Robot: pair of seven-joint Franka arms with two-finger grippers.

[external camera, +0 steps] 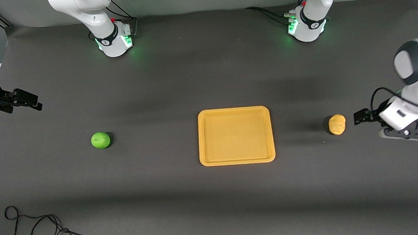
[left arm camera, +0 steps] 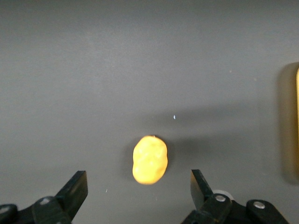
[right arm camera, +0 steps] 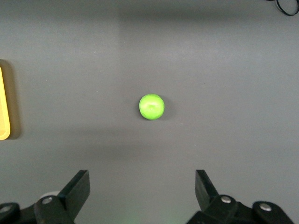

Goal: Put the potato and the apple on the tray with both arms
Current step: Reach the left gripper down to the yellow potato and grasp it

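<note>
Small lumpy pale yellow-tan potato (external camera: 337,124) sits on the dark table mat toward the left arm's end, well apart from the flat rectangular orange-yellow plastic tray (external camera: 237,160) in the middle. Small round bright-green apple (external camera: 100,140) sits toward the right arm's end, also well apart from the tray. Tray holds nothing yet.

Left gripper (external camera: 360,116) is still high above the table, short of the potato, on the side away from the tray. In the left wrist view its jaws are spread wide, empty, with the potato (left arm camera: 149,160) ahead of the fingertips (left arm camera: 74,189) and roughly centred on the gap, not yet between them.

Right gripper (external camera: 31,101) hovers near the table's edge at its own end, well apart from the apple. Jaws spread, empty; the apple (right arm camera: 152,106) lies well ahead of the fingertips (right arm camera: 77,186), about centred.

Handling, judged: both look light, firm, rigid. Apple skin smooth and round, likely to slip or roll; grip across its widest girth. Potato bumpy, so less slippery; close across the narrow waist of the oval, not along its length
</note>
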